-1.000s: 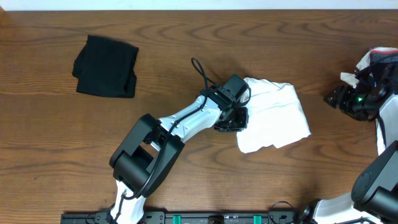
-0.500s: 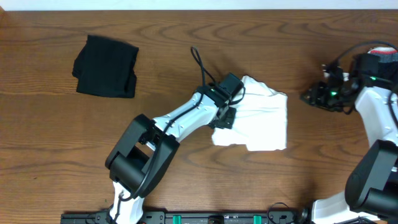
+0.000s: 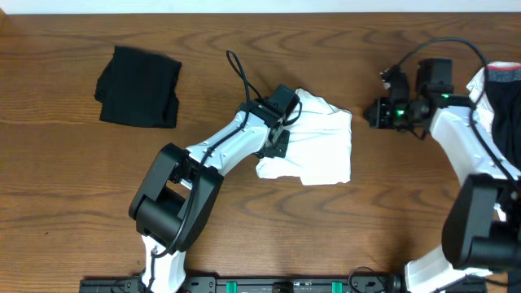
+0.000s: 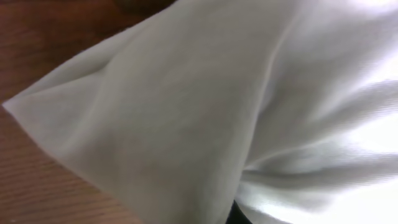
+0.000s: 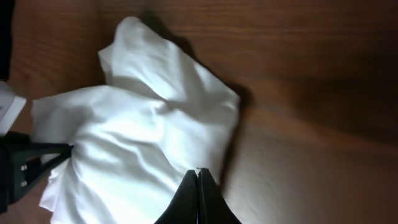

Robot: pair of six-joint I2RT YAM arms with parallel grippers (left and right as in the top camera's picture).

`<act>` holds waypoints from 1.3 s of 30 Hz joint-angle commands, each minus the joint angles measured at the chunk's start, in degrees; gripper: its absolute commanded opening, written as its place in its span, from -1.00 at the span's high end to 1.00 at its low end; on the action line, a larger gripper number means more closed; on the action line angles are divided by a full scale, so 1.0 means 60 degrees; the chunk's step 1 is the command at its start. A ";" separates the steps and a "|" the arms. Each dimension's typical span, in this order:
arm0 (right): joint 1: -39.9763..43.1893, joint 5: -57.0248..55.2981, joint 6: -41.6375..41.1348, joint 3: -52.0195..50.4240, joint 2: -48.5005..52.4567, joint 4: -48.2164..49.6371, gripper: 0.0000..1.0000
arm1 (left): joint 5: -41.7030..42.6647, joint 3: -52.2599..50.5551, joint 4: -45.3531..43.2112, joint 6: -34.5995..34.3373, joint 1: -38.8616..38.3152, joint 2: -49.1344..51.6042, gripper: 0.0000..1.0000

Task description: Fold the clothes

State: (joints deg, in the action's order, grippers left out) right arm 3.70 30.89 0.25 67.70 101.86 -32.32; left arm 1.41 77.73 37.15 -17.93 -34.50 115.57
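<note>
Desk [image 3: 244, 41], dark wood grain, seen from above. White T-shirt [image 3: 317, 146] is lying near the middle, bunched into a rough, creased rectangle, with its upper left corner humping up.

Left arm [image 3: 220, 155] is reaching in diagonally from the near left edge. Left fingers [image 3: 274, 146] are sitting at the shirt's left border, closed on the cloth there. Left wrist view is showing only white fabric pressed close to the lens, with one pointed fold hanging over bare wood. The fingers themselves are hidden by it. A black cable [image 3: 242, 72] is looping up behind that wrist.

Right fingers [image 3: 373, 112] are hovering just right of the shirt's upper right corner, apart from it in the overhead view. Right wrist view is showing them pressed together tip to tip, nothing between them, pointing toward the crumpled shirt.

Black garment [image 3: 138, 87] is resting folded at the far left of the desk, well apart from the shirt and both arms. A white-and-red garment [image 3: 498, 76] is showing partly at the right edge, behind the right arm. I cannot tell its shape.
</note>
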 commanded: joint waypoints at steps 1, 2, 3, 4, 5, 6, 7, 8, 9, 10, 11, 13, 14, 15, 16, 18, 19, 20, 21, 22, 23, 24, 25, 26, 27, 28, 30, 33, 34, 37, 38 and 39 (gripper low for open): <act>-0.0353 0.0761 0.0004 -0.0073 0.0630 0.0361 0.98 | -0.0601 -0.0113 0.0138 0.0135 0.0142 0.0186 0.89; -0.0444 0.0758 0.0004 -0.0073 0.0798 0.0481 0.98 | -0.0601 -0.0106 0.0160 0.0135 0.0142 0.0149 0.88; -0.0514 0.0747 0.0015 -0.0073 0.0933 0.0554 0.98 | -0.0601 -0.0073 0.0204 0.0182 0.0142 0.0077 0.88; -0.0557 0.0750 0.0106 -0.0073 0.1024 0.0608 0.97 | -0.0601 -0.0011 0.0255 0.0310 0.0142 -0.0044 0.88; -0.0576 0.0750 0.0146 -0.0073 0.1075 0.0652 0.97 | -0.0601 0.0040 0.0295 0.0423 0.0142 -0.0168 0.88; -0.0576 0.0750 0.0146 -0.0073 0.1082 0.0688 0.97 | -0.0601 0.0087 0.0324 0.0506 0.0138 -0.0321 0.88; -0.0572 0.0769 0.0142 -0.0069 0.1075 0.0736 0.97 | -0.0605 0.0131 0.0372 0.0568 0.0142 -0.0525 0.88; -0.0565 0.0871 0.0142 -0.0069 0.1031 0.0805 0.98 | -0.0605 0.0171 0.0430 0.0601 0.0142 -0.0710 0.89; -0.0557 0.0980 0.0142 -0.0069 0.1002 0.0896 0.98 | -0.0605 0.0193 0.0503 0.0674 0.0142 -0.0976 0.88; -0.0561 0.1115 0.0142 -0.0069 0.0987 0.0969 0.98 | -0.0608 0.0193 0.0532 0.0714 0.0142 -0.1158 0.88; -0.0561 0.1228 0.0138 -0.0069 0.0984 0.1002 0.97 | -0.0612 0.0193 0.0605 0.0772 0.0142 -0.1392 0.88; -0.0597 0.1282 0.0146 -0.0069 0.0991 0.0998 0.97 | -0.0612 0.0193 0.0736 0.0933 0.0142 -0.1803 0.88; -0.0619 0.1242 0.0149 -0.0069 0.1005 0.1005 0.97 | -0.0612 0.0193 0.0783 0.0994 0.0142 -0.1963 0.88; -0.0648 0.1253 0.0146 -0.0069 0.1009 0.1060 0.97 | -0.0612 0.0193 0.0812 0.1060 0.0142 -0.2127 0.88; -0.0688 0.1249 0.0146 -0.0069 0.1009 0.1151 0.97 | -0.0608 0.0193 0.0831 0.1115 0.0142 -0.2269 0.88; -0.0743 0.1253 0.0142 -0.0069 0.1009 0.1362 0.97 | -0.0608 0.0193 0.0798 0.1133 0.0142 -0.2495 0.88; -0.0747 0.1271 0.0102 -0.0069 0.1005 0.1468 0.98 | -0.0608 0.0193 0.0765 0.1151 0.0142 -0.2594 0.88; -0.0739 0.1341 0.0018 -0.0069 0.0998 0.1537 0.98 | -0.0605 0.0204 0.0754 0.1257 0.0142 -0.2692 0.89; -0.0710 0.1453 -0.0051 -0.0069 0.0965 0.1577 0.97 | -0.0608 0.0222 0.0758 0.1384 0.0142 -0.2754 0.90; -0.0667 0.1570 -0.0076 -0.0069 0.0936 0.1610 0.98 | -0.0608 0.0255 0.0776 0.1508 0.0142 -0.2838 0.88; -0.0608 0.1668 -0.0076 -0.0069 0.0882 0.1610 0.97 | -0.0608 0.0273 0.0787 0.1570 0.0142 -0.2896 0.88; -0.0539 0.1683 -0.0076 -0.0069 0.0820 0.1603 0.97 | -0.0608 0.0299 0.0805 0.1599 0.0142 -0.2962 0.88; -0.0459 0.1665 -0.0069 -0.0069 0.0747 0.1563 0.98 | -0.0605 0.0321 0.0809 0.1599 0.0142 -0.3042 0.88; -0.0357 0.1632 -0.0073 -0.0069 0.0688 0.1508 0.97 | -0.0601 0.0331 0.0809 0.1596 0.0138 -0.3126 0.88; -0.0259 0.1632 -0.0073 -0.0069 0.0630 0.1439 0.98 | -0.0597 0.0346 0.0809 0.1592 0.0131 -0.3191 0.88; -0.0142 0.1606 -0.0073 -0.0069 0.0590 0.1315 0.98 | -0.0579 0.0361 0.0805 0.1588 0.0124 -0.3268 0.88; 0.0109 0.1570 -0.0069 -0.0069 0.0503 0.0954 0.97 | -0.0510 0.0408 0.0809 0.1508 0.0095 -0.3366 0.88; 0.0463 0.1566 0.0189 -0.0069 0.0448 0.0412 0.97 | 0.0025 0.0481 0.0798 0.1479 0.0047 -0.3373 0.88; 0.0612 0.1530 0.0353 -0.0069 0.0433 0.0182 0.97 | 0.0226 0.0481 0.0776 0.1475 0.0015 -0.3373 0.88; 0.0954 0.0991 0.0372 -0.0069 0.0433 -0.0375 0.97 | 0.0368 0.0488 0.0714 0.1013 -0.0069 -0.3373 0.88; 0.1056 0.0798 0.0372 -0.0069 0.0433 -0.0554 0.97 | 0.0415 0.0499 0.0692 0.0867 -0.0098 -0.3373 0.88; 0.1158 0.0601 0.0372 -0.0069 0.0433 -0.0732 0.97 | 0.0415 0.0510 0.0656 0.0667 -0.0120 -0.3373 0.88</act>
State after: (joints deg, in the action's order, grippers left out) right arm 9.26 37.41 1.13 67.51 106.00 -35.44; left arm 2.42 79.13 41.43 -10.92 -34.81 96.64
